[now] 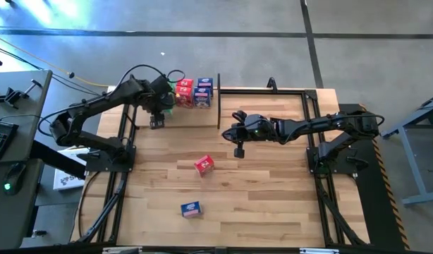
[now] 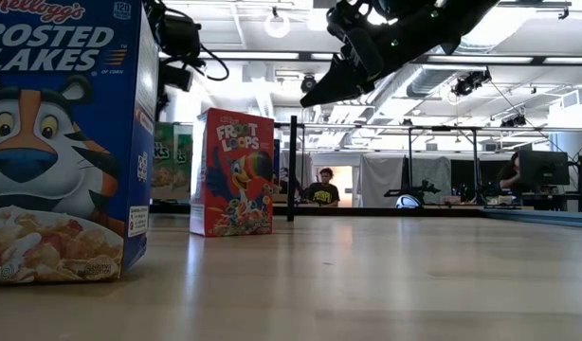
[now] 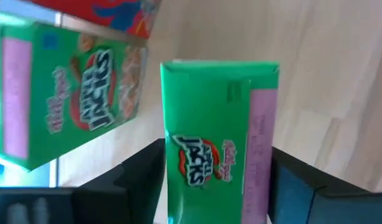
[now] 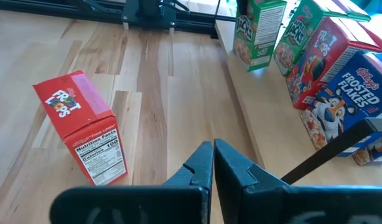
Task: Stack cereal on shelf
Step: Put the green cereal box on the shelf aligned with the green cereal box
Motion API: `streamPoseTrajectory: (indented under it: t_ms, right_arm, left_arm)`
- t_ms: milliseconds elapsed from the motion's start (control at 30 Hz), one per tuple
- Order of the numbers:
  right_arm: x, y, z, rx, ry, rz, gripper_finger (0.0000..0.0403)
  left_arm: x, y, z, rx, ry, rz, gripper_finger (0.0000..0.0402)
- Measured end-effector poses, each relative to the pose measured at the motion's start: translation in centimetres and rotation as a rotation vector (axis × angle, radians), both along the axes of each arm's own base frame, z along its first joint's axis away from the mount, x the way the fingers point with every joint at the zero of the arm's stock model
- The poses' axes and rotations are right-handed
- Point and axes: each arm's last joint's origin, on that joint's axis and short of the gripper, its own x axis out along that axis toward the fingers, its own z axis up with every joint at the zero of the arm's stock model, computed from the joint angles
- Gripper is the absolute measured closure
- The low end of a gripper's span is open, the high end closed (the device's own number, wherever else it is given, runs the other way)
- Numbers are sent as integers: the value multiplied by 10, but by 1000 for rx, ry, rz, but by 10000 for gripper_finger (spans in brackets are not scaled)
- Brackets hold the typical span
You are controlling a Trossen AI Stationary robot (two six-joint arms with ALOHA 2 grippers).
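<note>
Shut right gripper (image 4: 213, 163) above the tabletop (image 4: 153, 81)
A red cereal box (image 4: 82, 127) stands nearby (others line the shelf (image 4: 253, 118)).

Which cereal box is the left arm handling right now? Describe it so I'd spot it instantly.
Start at the shelf along the table's far edge. At its left end the left hand straddles a green Apple Jacks box. The neighbouring boxes stand free of any hand.

Bare tabletop (image 1: 273, 190) lies open around two loose boxes (image 1: 204, 165); shelf (image 1: 195, 120) corner crowded with cereal (image 1: 194, 92)
</note>
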Motion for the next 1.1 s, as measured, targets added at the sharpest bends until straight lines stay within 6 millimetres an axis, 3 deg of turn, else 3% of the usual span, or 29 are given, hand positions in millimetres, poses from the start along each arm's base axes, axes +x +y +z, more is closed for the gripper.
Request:
streamPoseTrajectory:
  t_ms: [467,700,833,933,1100]
  right_arm:
    - [0,0,0,4,-6,9,400]
    - [0,0,1,4,-6,9,400]
    - [0,0,0,4,-6,9,400]
    - [0,0,0,4,-6,9,400]
    - [0,0,0,4,-2,9,400]
  left_arm:
    - [0,2,12,108,53,-5,171]
    - [-4,-4,45,178,22,10,171]
    - [-10,-13,56,86,-64,97,175]
    - [-9,-27,44,-81,-178,174,192]
    - [-10,-52,3,-76,-202,219,264]
